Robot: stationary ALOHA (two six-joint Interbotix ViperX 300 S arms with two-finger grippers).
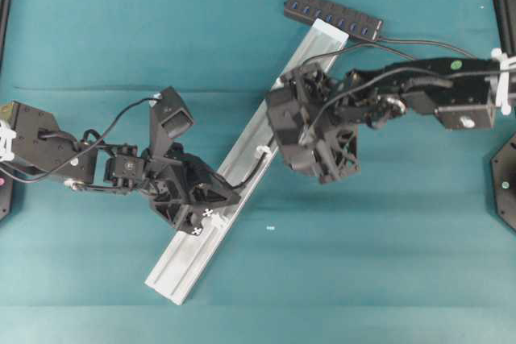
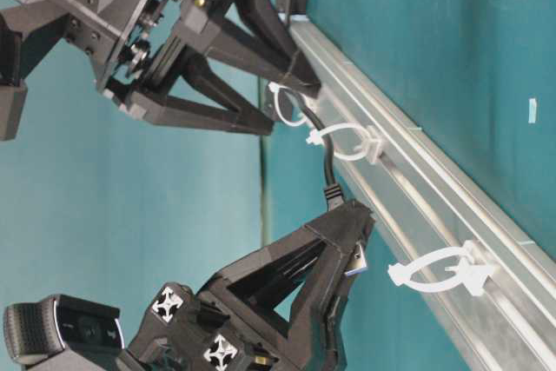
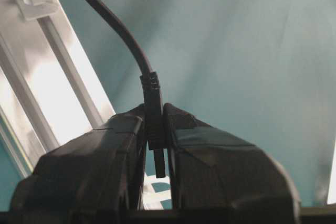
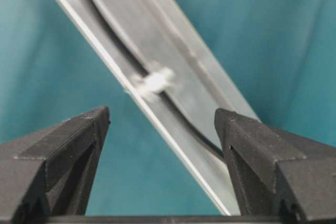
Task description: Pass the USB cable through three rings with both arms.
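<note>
Two black open-frame robot arms work over a teal-covered bench [image 1: 387, 223] on which a long silver aluminium rail [image 1: 193, 251] lies on a diagonal, running from about 7 o'clock to 1 o'clock in the overhead view. Three small white translucent plastic ring clips sit spaced along the rail; the middle ring [image 2: 340, 142] and the ring nearer the rail's lower end [image 2: 439, 272] show clearly in the table-level view, and a third white ring [image 2: 284, 103] lies partly behind the right arm's fingers.

The left tool [image 3: 156, 129] is closed on the small black plug of the thin black USB cable [image 3: 118, 30], the plug pinched upright between its two pads. From the plug the cord rises to 11 o'clock in the left wrist view and enters the middle ring. In the table-level view the plug end sits between the middle ring and the lower ring, just beside the rail.

The right tool [image 4: 161, 121] is open, its fingers spread wide and holding nothing, above the rail where the cord lies in the channel past a blurred white clip [image 4: 155, 82]. At the rail's 1 o'clock end lies a black multi-port hub with blue ports [image 1: 332, 15].
</note>
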